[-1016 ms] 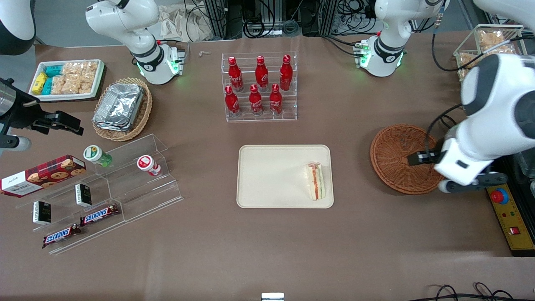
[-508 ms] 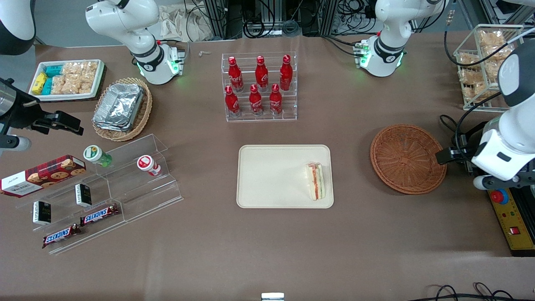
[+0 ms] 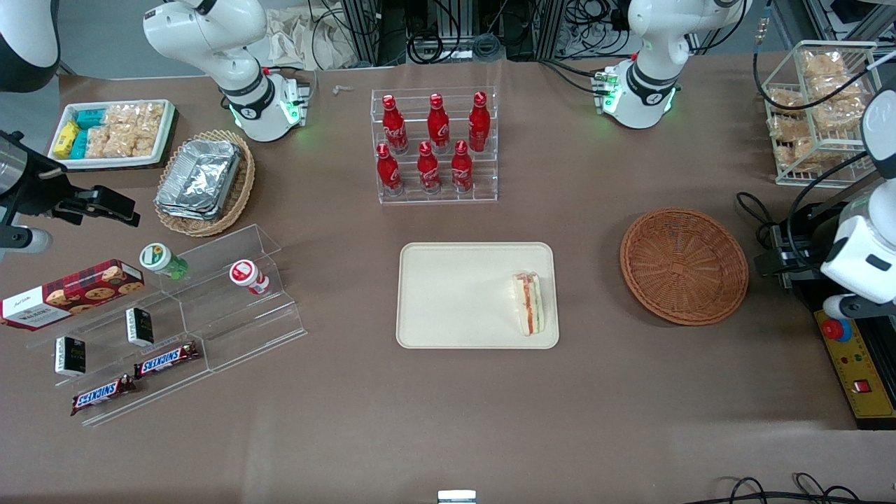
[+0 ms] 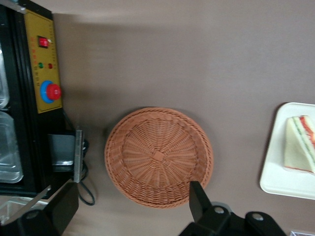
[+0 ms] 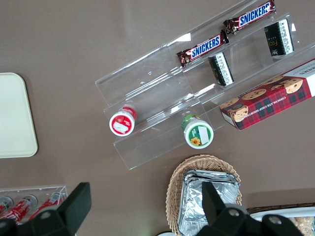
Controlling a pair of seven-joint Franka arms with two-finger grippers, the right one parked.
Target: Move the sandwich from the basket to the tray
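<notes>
The sandwich point(image 3: 528, 302) lies on the cream tray point(image 3: 455, 294), at the tray's end nearest the basket; it also shows in the left wrist view point(image 4: 299, 142) on the tray point(image 4: 280, 177). The round reddish-brown basket point(image 3: 682, 266) holds nothing and fills the middle of the left wrist view point(image 4: 157, 155). The left arm's gripper point(image 3: 768, 262) hangs beside the basket, toward the working arm's end of the table. In the left wrist view the gripper point(image 4: 132, 191) is open and empty, its fingers point(image 4: 196, 196) wide apart above the basket's rim.
A clear rack of red bottles point(image 3: 434, 143) stands farther from the camera than the tray. A yellow control box with a red button point(image 3: 850, 357) and a wire rack of snacks point(image 3: 815, 112) sit near the working arm. An acrylic stand point(image 3: 182, 315) lies toward the parked arm's end.
The left arm's gripper has drawn away from above the basket toward the working arm's end of the table. The whole basket now shows. The sandwich has not moved.
</notes>
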